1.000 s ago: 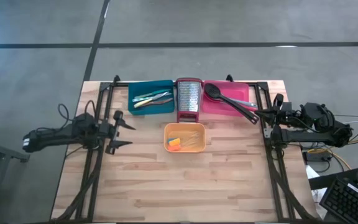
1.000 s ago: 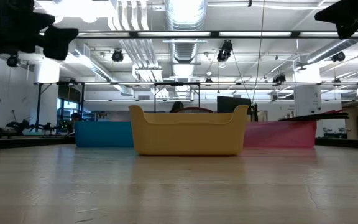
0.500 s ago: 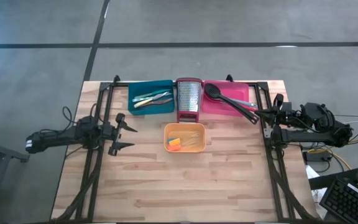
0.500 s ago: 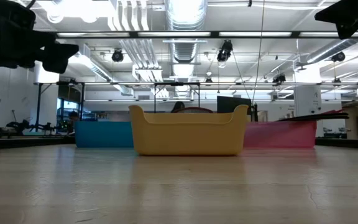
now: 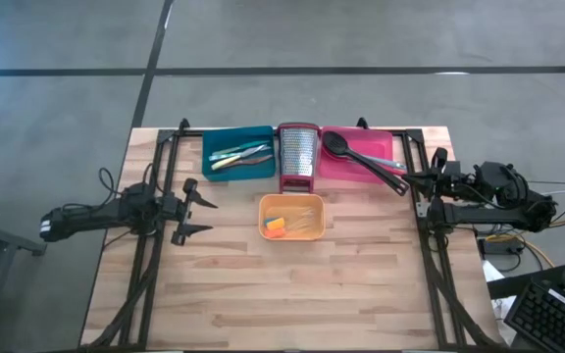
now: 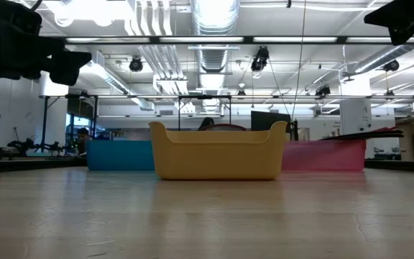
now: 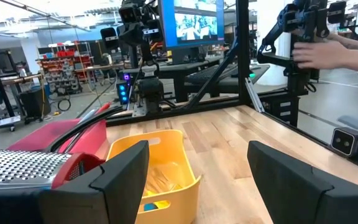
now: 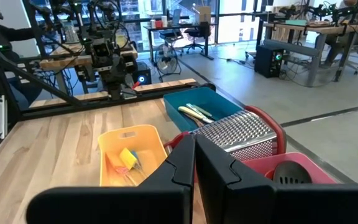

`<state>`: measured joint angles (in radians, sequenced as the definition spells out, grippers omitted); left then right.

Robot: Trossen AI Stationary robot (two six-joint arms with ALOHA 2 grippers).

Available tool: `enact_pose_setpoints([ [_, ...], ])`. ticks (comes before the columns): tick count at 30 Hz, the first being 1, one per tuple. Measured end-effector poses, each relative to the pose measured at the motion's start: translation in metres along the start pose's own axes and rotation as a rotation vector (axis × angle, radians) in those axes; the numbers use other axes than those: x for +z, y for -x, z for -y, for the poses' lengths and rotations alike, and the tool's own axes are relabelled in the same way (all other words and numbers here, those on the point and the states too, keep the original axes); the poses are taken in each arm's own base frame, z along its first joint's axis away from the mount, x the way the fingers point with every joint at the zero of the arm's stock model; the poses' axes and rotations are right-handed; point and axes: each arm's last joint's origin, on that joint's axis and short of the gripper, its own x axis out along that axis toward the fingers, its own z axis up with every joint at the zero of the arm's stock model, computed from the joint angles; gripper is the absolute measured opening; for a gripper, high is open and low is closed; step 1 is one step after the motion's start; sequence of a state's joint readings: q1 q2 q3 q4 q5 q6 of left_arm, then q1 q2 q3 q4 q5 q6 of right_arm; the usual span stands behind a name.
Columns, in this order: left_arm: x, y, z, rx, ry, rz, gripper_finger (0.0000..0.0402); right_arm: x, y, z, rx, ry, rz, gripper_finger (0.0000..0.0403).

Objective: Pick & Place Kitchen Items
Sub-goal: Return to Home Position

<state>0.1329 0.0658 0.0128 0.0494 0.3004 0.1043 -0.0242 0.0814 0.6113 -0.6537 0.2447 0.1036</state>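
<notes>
The kitchen items lie in trays at the table's far middle. Thin colour-handled tools [image 5: 235, 155] rest in the teal tray [image 5: 258, 135]. Long black utensils [image 5: 363, 159] lie across the pink tray [image 5: 385, 144], their handles sticking out over its right rim. Small coloured pieces [image 5: 279, 226] sit in the orange tray [image 5: 265, 206]. My left gripper [image 5: 202, 216] hovers open and level at the table's left, pointing at the orange tray [image 7: 166, 155]. My right gripper [image 8: 194, 163] is shut and raised at the table's right edge.
A steel grater [image 5: 298, 157] with a red base lies flat between the teal and pink trays. Black frame rails [image 5: 150, 255] run along both table sides. A person's hand [image 7: 322, 53] shows beyond the table's near edge, on another black arm.
My left gripper has sunk a little toward the table, staying open and level, then has kept still.
</notes>
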Motion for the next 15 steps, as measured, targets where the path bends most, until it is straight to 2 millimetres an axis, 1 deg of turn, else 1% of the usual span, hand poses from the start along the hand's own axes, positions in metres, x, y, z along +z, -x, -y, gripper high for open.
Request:
enact_pose_setpoints([
  [4,0.0,0.0,0.0,0.0,0.0,-0.001,0.0278,0.0,0.0,0.0,0.001,-0.003,0.0,0.0008],
  [6,0.0,0.0,0.0,0.0,0.0,-0.001,0.0278,0.0,0.0,0.0,0.012,-0.045,0.004,0.0008],
  [8,0.0,0.0,0.0,0.0,0.0,-0.002,0.0278,0.004,-0.002,-0.001,0.018,-0.066,0.061,0.0008],
  [11,0.0,0.0,0.0,0.0,0.001,-0.002,0.0278,0.006,-0.013,-0.004,0.033,-0.074,0.193,0.0008],
  [13,0.0,0.0,0.0,0.0,0.001,-0.003,0.0278,-0.004,-0.023,-0.006,0.028,-0.03,0.194,0.0008],
  [15,0.0,0.0,0.0,0.0,0.001,-0.003,0.0278,-0.019,-0.034,-0.007,0.021,0.019,0.151,0.0008],
])
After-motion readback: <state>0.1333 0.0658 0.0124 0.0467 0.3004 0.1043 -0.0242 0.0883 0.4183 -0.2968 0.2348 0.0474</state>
